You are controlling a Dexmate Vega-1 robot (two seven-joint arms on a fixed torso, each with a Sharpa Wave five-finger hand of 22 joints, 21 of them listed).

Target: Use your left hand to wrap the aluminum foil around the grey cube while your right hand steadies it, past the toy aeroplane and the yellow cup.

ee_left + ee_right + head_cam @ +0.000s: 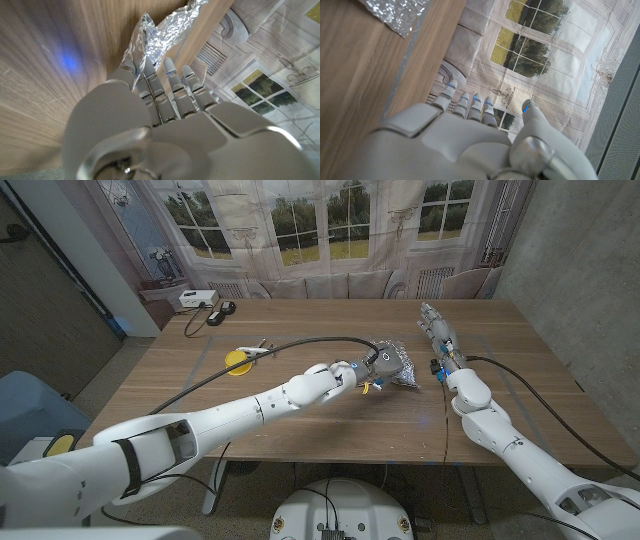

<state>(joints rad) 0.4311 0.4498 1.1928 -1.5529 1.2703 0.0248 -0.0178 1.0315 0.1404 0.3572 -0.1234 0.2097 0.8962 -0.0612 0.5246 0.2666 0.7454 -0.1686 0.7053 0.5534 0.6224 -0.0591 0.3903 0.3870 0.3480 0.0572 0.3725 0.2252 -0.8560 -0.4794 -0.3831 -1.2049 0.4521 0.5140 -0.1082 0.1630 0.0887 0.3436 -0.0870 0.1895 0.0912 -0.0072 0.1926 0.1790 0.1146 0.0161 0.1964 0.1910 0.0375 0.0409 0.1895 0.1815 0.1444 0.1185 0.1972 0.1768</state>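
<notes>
While left robot hand [385, 364] touches aluminum foil [402, 366], right robot hand [435, 323] apart, fingers extended

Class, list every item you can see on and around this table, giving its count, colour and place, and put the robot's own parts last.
Aluminium foil: one, silver, crumpled, table middle, at the left hand's fingertips.
Yellow cup: one, yellow, left part of table.
Toy aeroplane: one, pale, too small to tell more, beside the cup.
White box: one, white, far left corner.
Black devices: two, black, cabled, next to the box.
Table: one, brown wood.
Left hand: one, grey, touching the foil.
Right hand: one, grey, right of the foil, apart from it.
</notes>
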